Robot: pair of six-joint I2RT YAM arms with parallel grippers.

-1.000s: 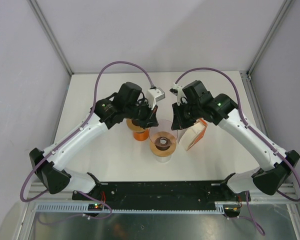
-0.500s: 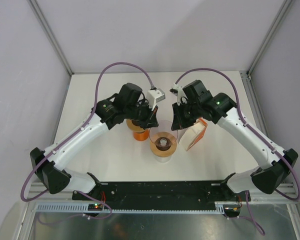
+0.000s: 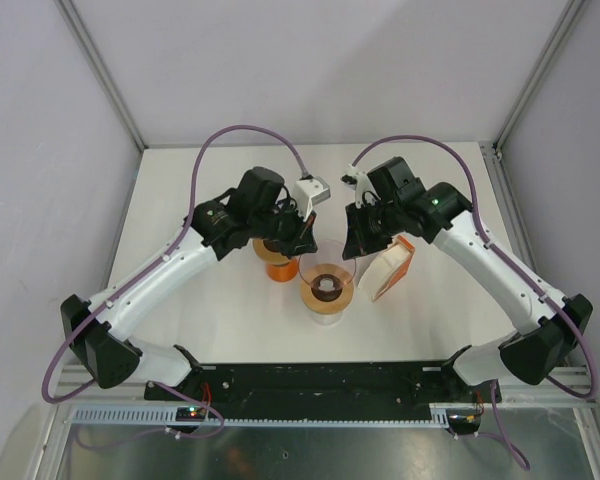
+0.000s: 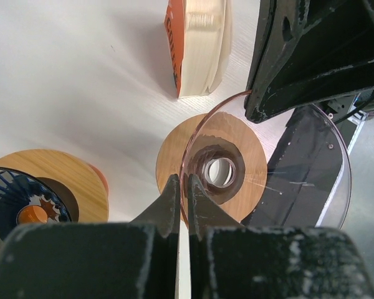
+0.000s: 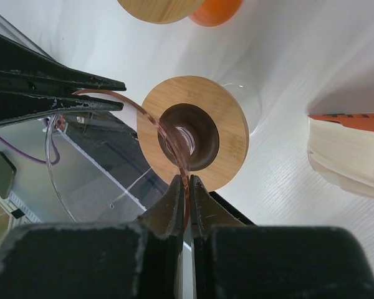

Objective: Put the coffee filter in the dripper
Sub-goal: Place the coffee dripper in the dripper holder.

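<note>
Overhead and wrist views of a white table (image 3: 210,310) with the left arm (image 3: 160,270) and right arm (image 3: 490,265) converging over its centre. The dripper (image 3: 326,285), a clear pink-tinted cone on a round wooden collar, stands between them. The left gripper (image 4: 182,187) has its fingers pressed together on the thin rim at the cone's left side. The right gripper (image 5: 186,184) pinches the same rim on the opposite side. Neither holds a filter. The coffee filter pack (image 3: 392,270), a cream stack in an orange sleeve, lies on the table just beside the dripper on its right, close under the right wrist. In the overhead view its long edge runs diagonally, from near the collar toward the far right. The right arm is judged the nearer one for fetching a filter, provided it first lets go of the rim. An orange vessel with a wooden disc (image 3: 278,265) stands left of the dripper, beneath the left wrist.
</note>
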